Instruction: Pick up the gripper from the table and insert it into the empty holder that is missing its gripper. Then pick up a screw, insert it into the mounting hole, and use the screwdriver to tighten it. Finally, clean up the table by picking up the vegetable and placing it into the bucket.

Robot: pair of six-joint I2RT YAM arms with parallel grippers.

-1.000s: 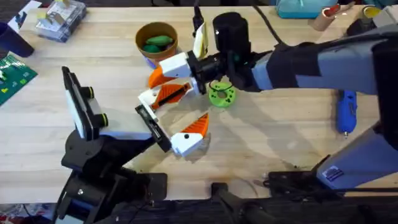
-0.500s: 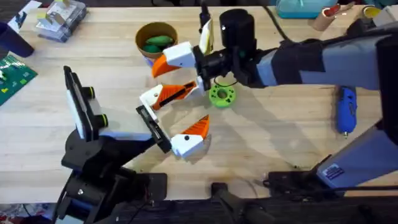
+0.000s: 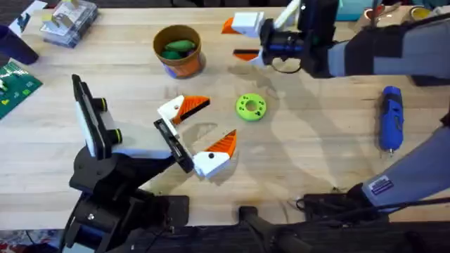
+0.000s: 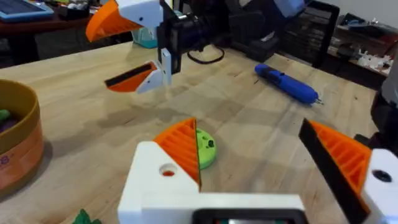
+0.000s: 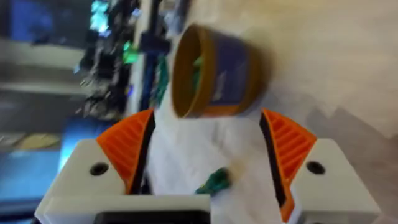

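Your landmark is the light wooden plank table [image 3: 309,161], evenly lit with soft shadows. At its far left corner you have a clear plastic box [image 3: 68,21], and nearer along that left edge a green circuit board [image 3: 15,83]. Beyond its far right corner sits a teal container [image 3: 337,8]. Behind the table you see dark, cluttered shelving [image 4: 317,31].

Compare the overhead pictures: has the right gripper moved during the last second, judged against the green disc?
Yes. The right gripper, open and empty, was right beside the green disc; now it is well beyond it, near the table's far edge, level with the bucket.
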